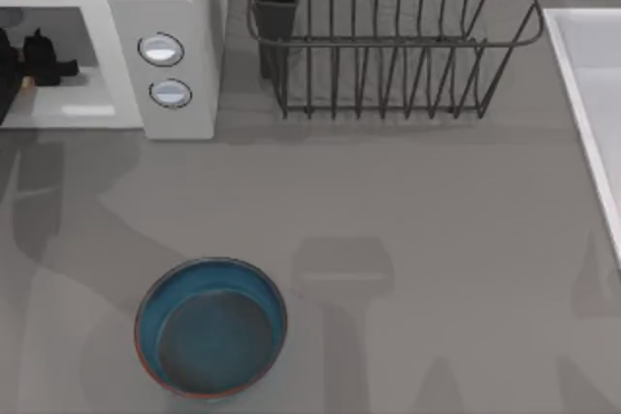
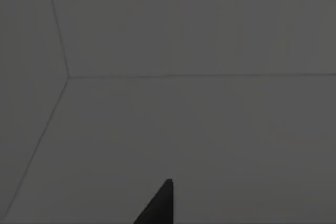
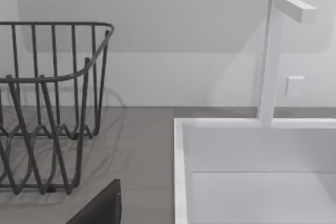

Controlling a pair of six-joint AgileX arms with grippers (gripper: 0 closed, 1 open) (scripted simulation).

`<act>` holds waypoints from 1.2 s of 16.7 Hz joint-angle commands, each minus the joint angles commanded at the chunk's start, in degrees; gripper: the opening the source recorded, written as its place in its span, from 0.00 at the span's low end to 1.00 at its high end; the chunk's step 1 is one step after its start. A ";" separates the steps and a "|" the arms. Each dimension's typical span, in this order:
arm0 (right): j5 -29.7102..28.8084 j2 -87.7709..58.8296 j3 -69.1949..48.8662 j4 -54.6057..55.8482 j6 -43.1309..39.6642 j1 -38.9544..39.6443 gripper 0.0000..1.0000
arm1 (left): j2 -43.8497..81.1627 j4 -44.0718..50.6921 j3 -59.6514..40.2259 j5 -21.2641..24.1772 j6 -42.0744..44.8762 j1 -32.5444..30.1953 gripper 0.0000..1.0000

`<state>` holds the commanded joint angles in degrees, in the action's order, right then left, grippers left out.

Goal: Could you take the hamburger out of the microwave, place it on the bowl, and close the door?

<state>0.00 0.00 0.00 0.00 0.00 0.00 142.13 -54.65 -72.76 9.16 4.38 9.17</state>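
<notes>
While the left gripper [image 1: 39,57] reaches into the microwave [image 1: 175,7] cavity at the upper left of the frame, its grip can't be told; a faint orange speck beside it may be the hamburger. Lower left sits the bowl [image 1: 146,322]. A wire rack [image 1: 388,46] stands top centre, a white sink [image 1: 582,94] right.

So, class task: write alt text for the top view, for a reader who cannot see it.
A round teal-blue bowl with a reddish-brown rim sits empty on the grey table. At the far left, the black left gripper reaches into the grey cavity of a white boxy microwave with two round knobs. A black wire rack stands beside the microwave.
</notes>
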 joint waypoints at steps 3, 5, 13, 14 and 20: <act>0.00 0.00 0.00 0.00 0.00 0.00 1.00 | -5.12 -7.56 13.70 1.04 0.33 1.14 0.00; 0.00 0.00 0.00 0.00 0.00 0.00 1.00 | -8.16 -12.04 21.19 1.66 0.52 1.82 0.00; 0.00 0.00 0.00 0.00 0.00 0.00 1.00 | -12.37 -17.87 29.50 2.46 0.78 2.70 0.00; 0.00 0.00 0.00 0.00 0.00 0.00 1.00 | -12.24 -17.74 29.22 2.31 0.86 2.34 0.00; 0.00 0.00 0.00 0.00 0.00 0.00 1.00 | -21.13 -8.63 28.89 2.18 0.89 2.33 0.00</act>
<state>0.00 0.00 0.00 0.00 0.00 0.00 120.99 -63.28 -43.87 11.34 5.27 11.50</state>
